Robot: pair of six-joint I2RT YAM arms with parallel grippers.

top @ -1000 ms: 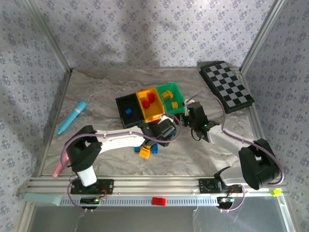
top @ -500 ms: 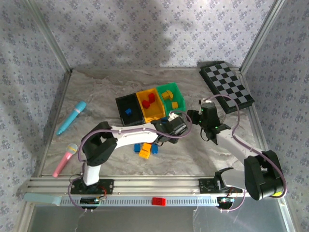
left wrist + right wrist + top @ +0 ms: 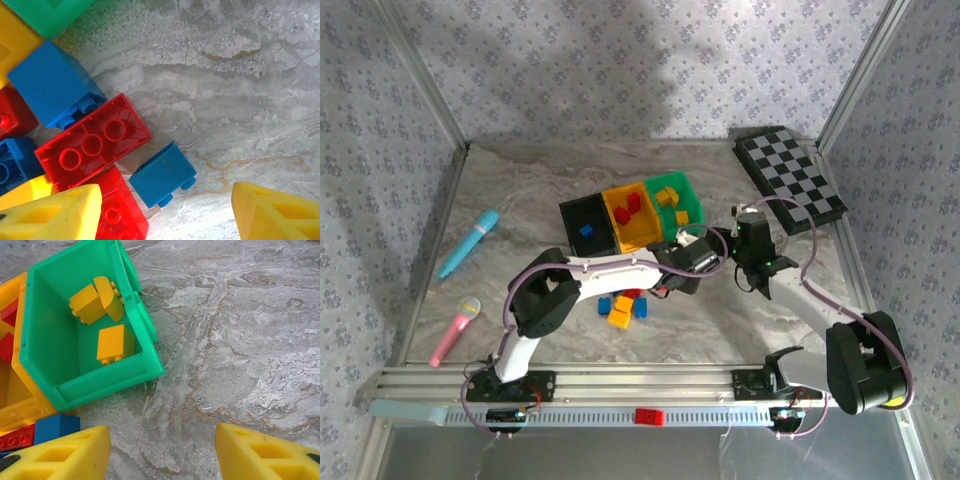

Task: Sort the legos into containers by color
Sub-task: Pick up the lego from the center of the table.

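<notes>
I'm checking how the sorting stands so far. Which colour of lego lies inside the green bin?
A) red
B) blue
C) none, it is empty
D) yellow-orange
D: the right wrist view looks straight into the green bin, and the pieces on its floor are yellow-orange legos, with no red or blue among them.

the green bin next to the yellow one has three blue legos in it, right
Not quite. The green bin does sit next to the yellow one and does hold three legos, but they are yellow, not blue. The right wrist view shows them plainly.
</notes>
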